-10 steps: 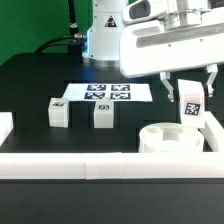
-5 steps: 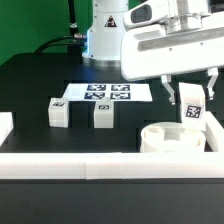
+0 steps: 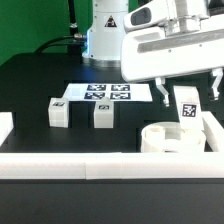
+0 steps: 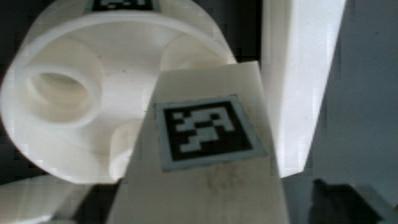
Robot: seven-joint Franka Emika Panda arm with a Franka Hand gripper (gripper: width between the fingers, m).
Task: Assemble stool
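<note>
Seat [image 3: 165,138]: round, hollow-centred, beside the front rail [image 3: 90,163]; tilted leg block [image 3: 186,108] stands on it, exact seating unclear; gripper [image 3: 190,95] released, fingers spread clear; second block [image 3: 59,112] and third block [image 3: 102,115] loose on the table [image 3: 30,90]

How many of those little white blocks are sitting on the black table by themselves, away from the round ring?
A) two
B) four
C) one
A: two leg blocks, one and another, sit apart on the table in front of the marker board. The third leg block is over at the seat, under the open gripper.
</note>
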